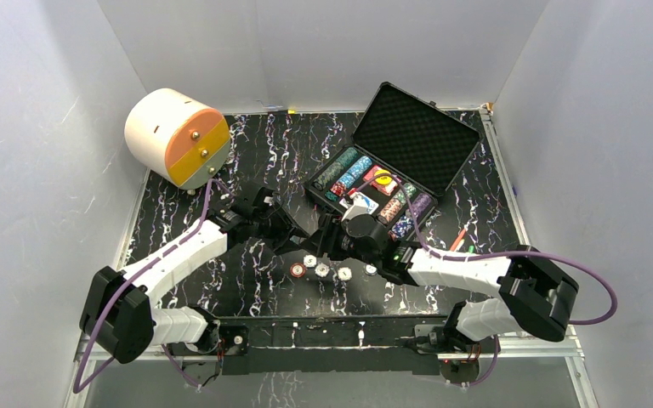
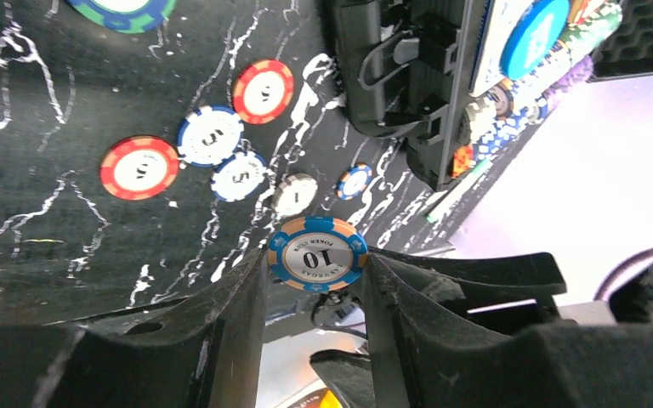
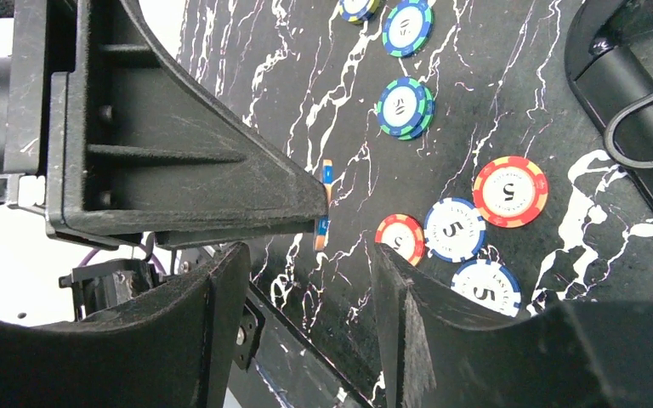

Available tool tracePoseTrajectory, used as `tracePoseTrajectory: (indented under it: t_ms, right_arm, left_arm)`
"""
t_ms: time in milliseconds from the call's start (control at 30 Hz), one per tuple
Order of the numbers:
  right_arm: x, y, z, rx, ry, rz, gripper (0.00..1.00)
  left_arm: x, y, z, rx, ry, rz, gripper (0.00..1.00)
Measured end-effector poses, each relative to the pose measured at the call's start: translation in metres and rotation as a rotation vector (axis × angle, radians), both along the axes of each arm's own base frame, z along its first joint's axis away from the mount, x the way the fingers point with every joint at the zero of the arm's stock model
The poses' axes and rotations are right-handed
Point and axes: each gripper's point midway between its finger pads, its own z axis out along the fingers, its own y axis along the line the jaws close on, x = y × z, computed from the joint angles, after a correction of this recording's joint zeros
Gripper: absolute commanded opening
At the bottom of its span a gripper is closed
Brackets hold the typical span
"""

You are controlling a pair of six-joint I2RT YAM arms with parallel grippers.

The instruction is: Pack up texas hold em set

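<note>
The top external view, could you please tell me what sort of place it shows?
Most likely a robotics lab test cell, not a home: plain white panels wall in a black marbled table, and a left arm and right arm are bolted to a rail at its near edge.

Plain white walls (image 1: 42, 102) on three sides of a black tabletop (image 1: 289, 144) with white marbled veins.

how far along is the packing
The open case already holds rows of chips. The left gripper holds a 10 chip; the right gripper is open nearby. Several loose chips lie on the table, and the case is not yet shut.
</note>
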Motion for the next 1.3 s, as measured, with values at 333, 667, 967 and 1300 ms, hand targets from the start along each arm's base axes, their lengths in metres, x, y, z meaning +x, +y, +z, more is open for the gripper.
tracePoseTrajectory:
  t_ms: [333,667,967,1300]
  right_arm:
    - [0.012,-0.002,0.003,0.013,-0.021,-0.07,0.41]
    - [0.017,-0.005,-0.005,-0.018,-0.033,-0.103,0.03]
    - [0.026,-0.014,-0.005,-0.107,-0.164,-0.069,0.0]
    - [0.055,-0.057,0.054,-0.282,-0.445,0.113,0.0]
  left_arm:
    - [0.002,-0.013,0.008,-0.095,0.031,0.039,0.36]
    - [0.002,-0.016,0.003,-0.128,0.057,0.072,0.39]
    - [0.001,-0.013,0.004,-0.119,0.055,0.058,0.91]
    - [0.059,0.056,0.075,0.127,-0.283,0.127,0.95]
